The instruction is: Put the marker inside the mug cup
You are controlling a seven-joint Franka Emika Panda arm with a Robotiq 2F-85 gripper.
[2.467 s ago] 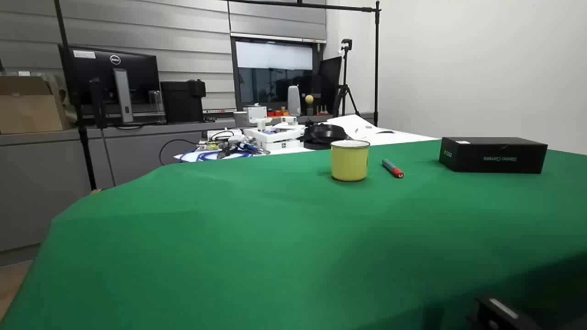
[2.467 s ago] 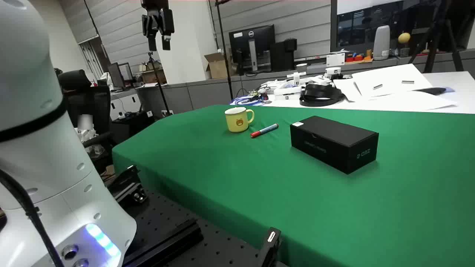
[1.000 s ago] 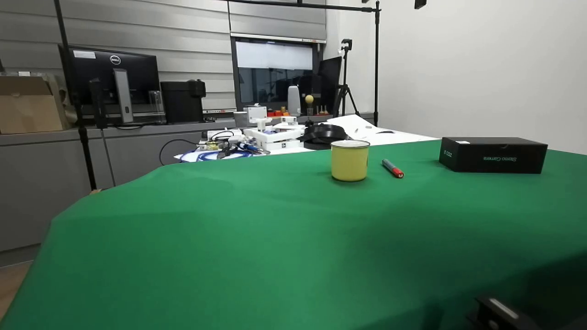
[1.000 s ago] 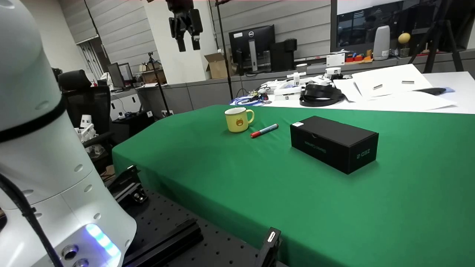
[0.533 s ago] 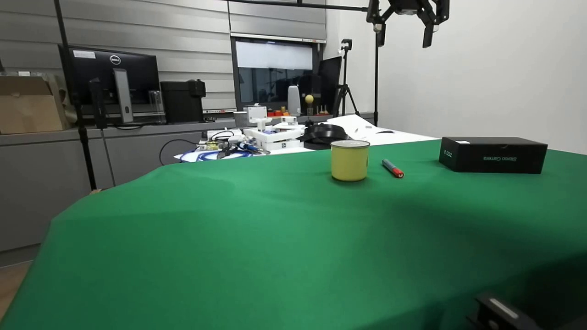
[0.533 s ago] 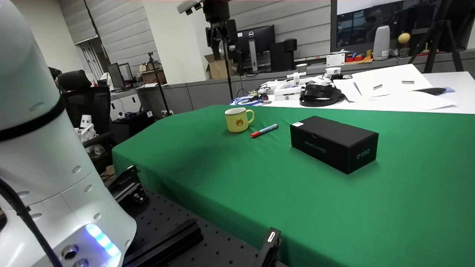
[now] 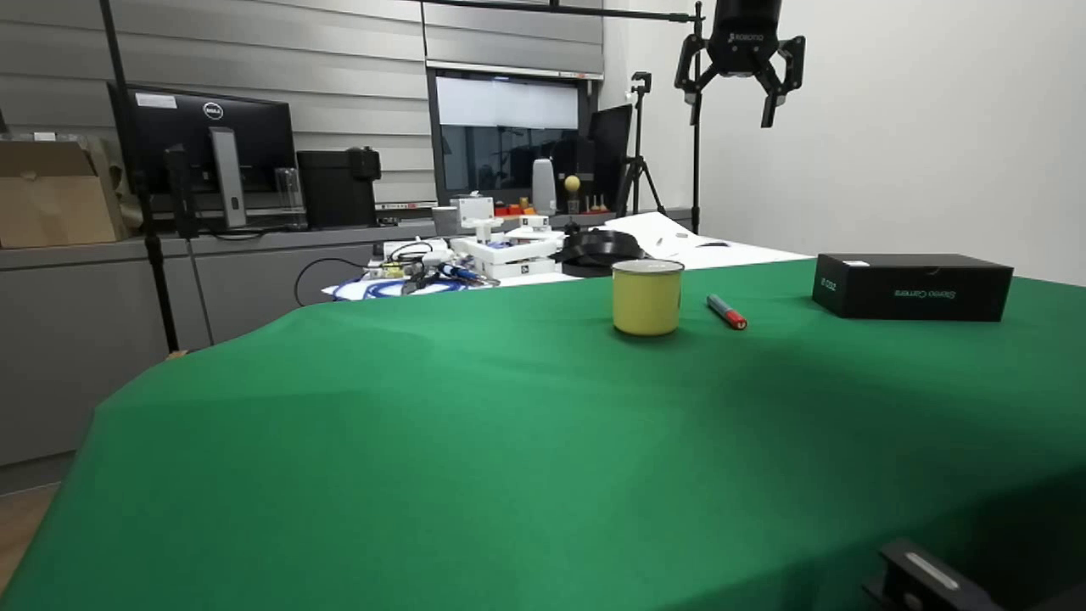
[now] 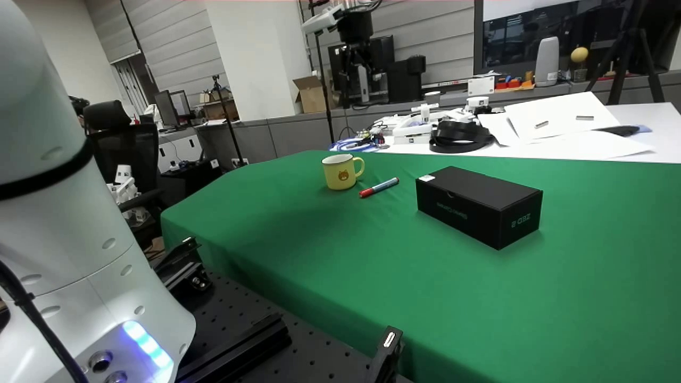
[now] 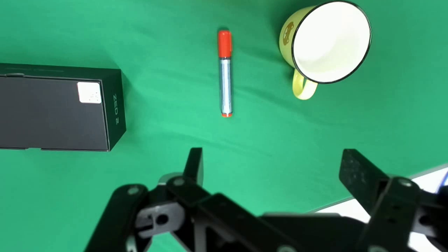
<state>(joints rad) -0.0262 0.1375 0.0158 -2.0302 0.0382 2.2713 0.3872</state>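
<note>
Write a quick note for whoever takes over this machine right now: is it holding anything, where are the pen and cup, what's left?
Tool: open, holding nothing, raised above the green cloth.
Marker: lying on the cloth between the mug and the black box.
Mug: upright on the cloth, apart from the marker.
Done: no grasp yet.
Left: grasp the marker, lift it, put it inside the mug.

the green table (image 8: 383,271) carries mug (image 8: 337,173), marker (image 8: 379,188) and box (image 8: 479,207).

white wall (image 7: 891,153); window (image 7: 484,148) — pale above, dark below; grey counter (image 7: 76,365); black office chair (image 8: 141,146); brown floor (image 7: 19,518)
</note>
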